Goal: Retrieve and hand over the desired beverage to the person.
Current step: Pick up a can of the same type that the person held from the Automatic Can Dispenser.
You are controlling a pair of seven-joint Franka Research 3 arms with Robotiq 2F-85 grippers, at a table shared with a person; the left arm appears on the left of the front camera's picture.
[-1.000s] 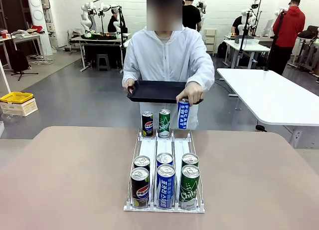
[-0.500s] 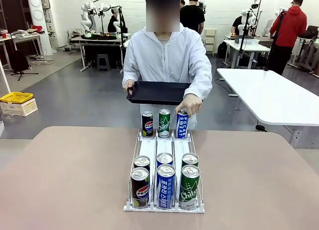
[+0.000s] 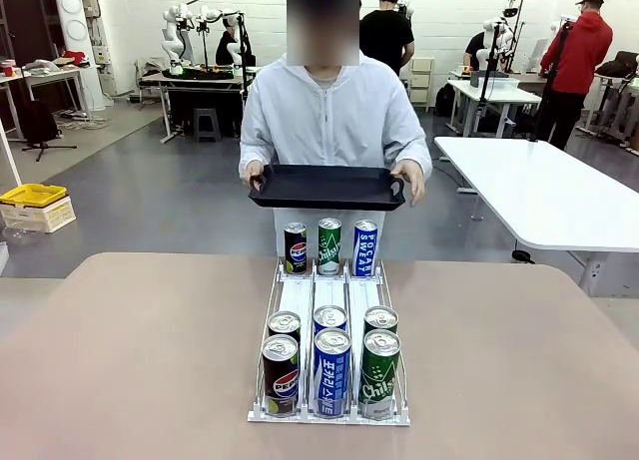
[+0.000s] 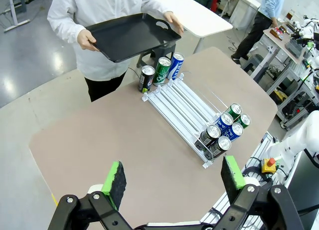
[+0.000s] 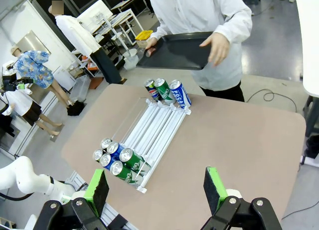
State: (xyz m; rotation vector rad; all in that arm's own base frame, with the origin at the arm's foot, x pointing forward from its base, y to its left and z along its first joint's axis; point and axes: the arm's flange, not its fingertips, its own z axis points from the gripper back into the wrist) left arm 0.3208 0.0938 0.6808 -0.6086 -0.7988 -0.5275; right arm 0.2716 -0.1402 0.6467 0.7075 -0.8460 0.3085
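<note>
The left gripper (image 4: 173, 177) and right gripper (image 5: 155, 189) were both open, empty, above the table (image 3: 150, 360). The person (image 3: 329, 121) held a black tray (image 3: 324, 188) in both hands. The Pocari Sweat can (image 3: 364, 247) stood at the far end of the rack (image 3: 297, 300), beside the green can (image 3: 329, 245).

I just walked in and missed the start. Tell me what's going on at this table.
The person stands at the far side of the table holding a black tray. A white can rack on the table carries three cans at its far end and six cans at the near end. The left gripper and the right gripper hang open above the table, holding nothing.
</note>
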